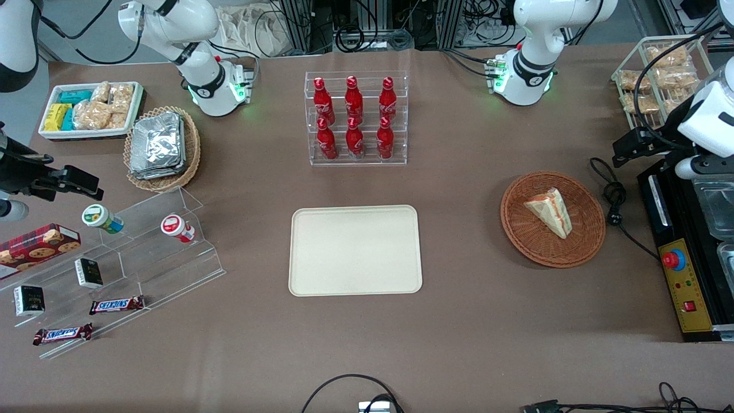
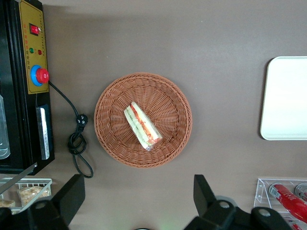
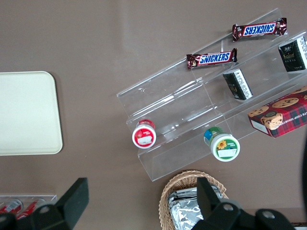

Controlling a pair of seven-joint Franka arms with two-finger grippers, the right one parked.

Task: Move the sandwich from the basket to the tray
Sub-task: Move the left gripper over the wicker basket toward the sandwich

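Observation:
The sandwich (image 1: 550,212), a white bread wedge with red and green filling, lies in the round reddish-brown basket (image 1: 522,229) toward the working arm's end of the table. The cream tray (image 1: 355,250) lies flat and bare at the table's middle, beside the basket. My left gripper (image 1: 633,146) hangs high above the table, off the basket's edge and farther from the front camera than it. In the left wrist view the gripper (image 2: 139,196) is open and empty, its fingers (image 2: 72,194) wide apart, with the sandwich (image 2: 142,126), basket (image 2: 115,120) and tray (image 2: 285,98) below. The tray also shows in the right wrist view (image 3: 26,112).
A black control box (image 1: 685,275) with a red button and a coiled cable (image 1: 613,201) lie beside the basket. A clear rack of red bottles (image 1: 355,117) stands farther back than the tray. A clear stepped stand (image 1: 143,252), a foil-packet basket (image 1: 162,146) and a white snack bin (image 1: 92,109) stand toward the parked arm's end.

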